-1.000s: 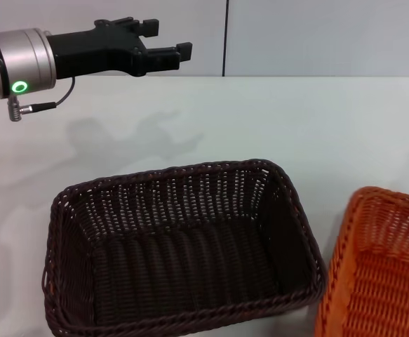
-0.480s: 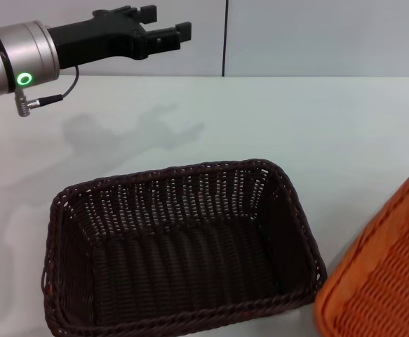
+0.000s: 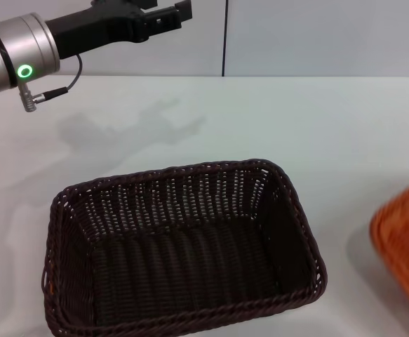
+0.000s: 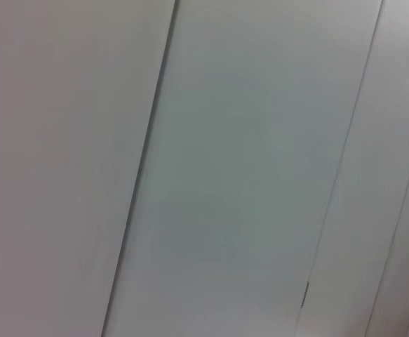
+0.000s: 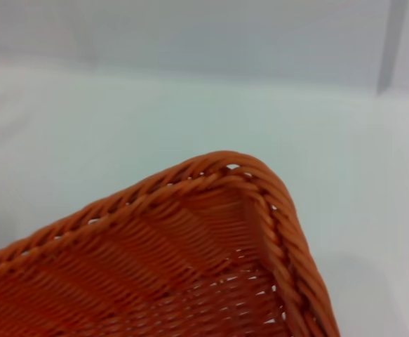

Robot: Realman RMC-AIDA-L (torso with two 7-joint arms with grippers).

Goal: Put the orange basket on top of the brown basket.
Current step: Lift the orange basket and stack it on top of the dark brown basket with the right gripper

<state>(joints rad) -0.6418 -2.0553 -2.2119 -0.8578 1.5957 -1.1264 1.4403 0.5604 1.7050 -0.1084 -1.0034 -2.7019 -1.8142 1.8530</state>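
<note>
**Orange basket off at the right edge, brown basket waiting empty**

A pale table point(image 3: 295, 133) fills the head view, with a grey panelled wall point(image 3: 316, 35) behind it at twelve o'clock. There is one table and one wall.

The brown basket point(image 3: 183, 246) sits on the table at about six o'clock, upright, open side up, nothing inside it. There is one brown basket.

The orange basket point(image 3: 404, 246) shows only as a blurred corner at four o'clock, cut off by the picture's edge and well apart from the brown basket. The right wrist view looks closely onto one braided corner of it point(image 5: 253, 203), tilted, with bare table beyond. There is one orange basket.

The left gripper point(image 3: 163, 15) hangs high at eleven o'clock, over the far side of the table, its dark fingers spread and holding nothing. Its wrist view shows only wall.

The right gripper is not visible in any view, so whether it grasps the orange basket cannot be told; it is likely carrying it.

Judged risks: a tilted orange basket could slip from a one-sided hold. Lowered off-centre or skewed, it could catch the brown rim, push the brown basket aside, or wedge crooked rather than seat.
</note>
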